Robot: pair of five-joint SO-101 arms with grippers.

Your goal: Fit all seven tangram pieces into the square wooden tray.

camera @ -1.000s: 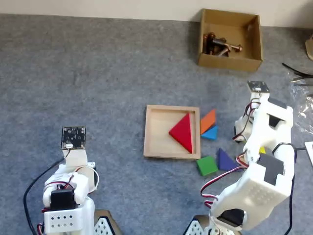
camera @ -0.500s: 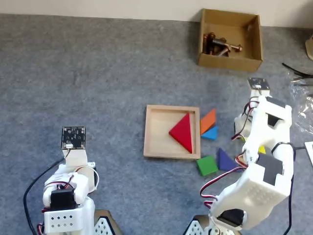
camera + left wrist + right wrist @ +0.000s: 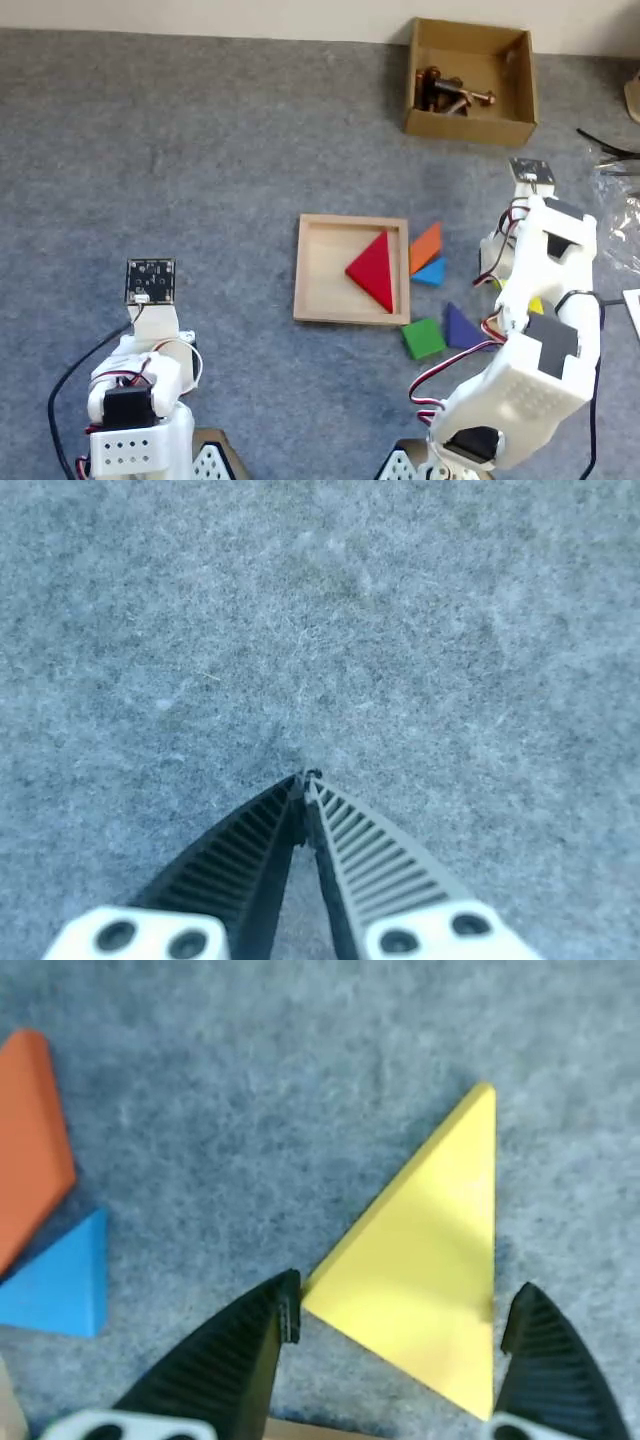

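While the square wooden tray [image 3: 325, 268] lies near the middle of the grey felt surface [image 3: 200, 150], a single red triangle [image 3: 374, 270] rests inside it, against the wall that faces the surface's right edge. Just outside that wall, an orange piece [image 3: 425, 247] and a blue triangle [image 3: 431, 271] sit touching each other. A green square [image 3: 423, 338] and a purple triangle [image 3: 460, 326] lie side by side just off the tray's corner, toward the near edge.

The right arm [image 3: 530, 350] stretches up the right side of the surface from the near edge. Its pincer [image 3: 405, 1305] is spread wide above a yellow triangle [image 3: 430, 1260] that lies flat on the felt, with one black finger [image 3: 250, 1340] just beside the long edge and the other beside a short edge; nothing is gripped. In its wrist view the orange piece and the blue triangle lie well apart from the yellow one.

The left arm [image 3: 140, 400] sits folded at the near left corner, well apart from the tray. Its pincer [image 3: 303, 780] is closed, the ribbed fingertips meeting over bare felt.

A cardboard box [image 3: 468, 125] of copper-coloured metal parts [image 3: 450, 92] stands by the far edge, toward the right corner.
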